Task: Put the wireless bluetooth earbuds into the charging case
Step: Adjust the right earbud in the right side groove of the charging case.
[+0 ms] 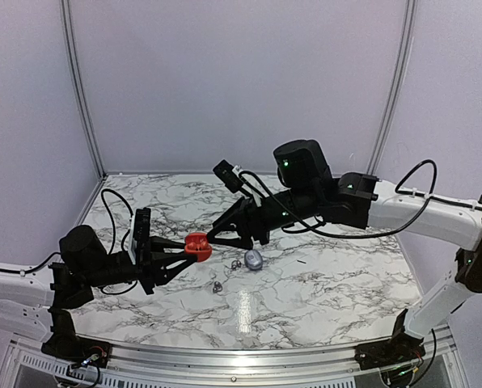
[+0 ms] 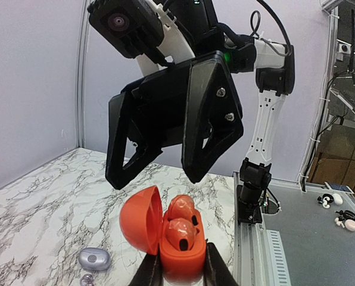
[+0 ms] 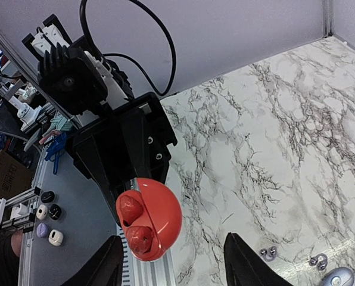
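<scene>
While the left fingers [image 2: 215, 269] are pinching the base of the red charging case [image 2: 180, 259] from both sides, they are holding it up off the counter [image 1: 346, 291], left of the middle and roughly midway between the near and far edges. The lid [image 2: 140, 220] is standing swung back, and both red earbuds [image 2: 180, 231] are sitting in their wells. The case is probably being held raised and turned this way to offer its open mouth to the other arm. The right fingers [image 3: 240, 265] are hovering just beside it, spread wide and carrying nothing, seemingly poised to press the buds home or tip the lid shut. A silvery-grey case [image 1: 253, 259] is lying nearer the counter's middle, with loose silvery buds [image 3: 267, 253] beside it, waiting their turn.
</scene>
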Available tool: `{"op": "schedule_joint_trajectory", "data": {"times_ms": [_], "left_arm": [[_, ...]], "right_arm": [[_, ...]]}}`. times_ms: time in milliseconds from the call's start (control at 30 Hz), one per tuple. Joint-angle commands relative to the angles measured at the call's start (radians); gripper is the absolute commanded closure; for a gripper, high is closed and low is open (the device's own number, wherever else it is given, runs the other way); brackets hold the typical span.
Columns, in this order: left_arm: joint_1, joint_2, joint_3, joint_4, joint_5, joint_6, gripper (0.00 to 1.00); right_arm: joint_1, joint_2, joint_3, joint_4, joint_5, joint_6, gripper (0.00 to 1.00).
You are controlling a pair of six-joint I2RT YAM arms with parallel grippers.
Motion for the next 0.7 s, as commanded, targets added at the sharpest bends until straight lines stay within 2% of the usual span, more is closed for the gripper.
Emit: {"op": "schedule_joint_trajectory", "data": {"times_ms": [0,367,667], "left_arm": [[0.006,-0.001,0.019,0.043,0.017,0.003,1.00],[0.006,0.004,0.019,0.043,0.012,0.000,1.00],[0.006,0.008,0.022,0.041,0.008,-0.008,1.00]], "right_arm": [[-0.003,0.021,0.037,-0.009,0.003,0.009,0.42],[0.009,0.041,0.044,-0.027,-0.014,-0.005,0.43],[0.038,0.062,0.075,-0.122,0.043,-0.067,0.43]]}}
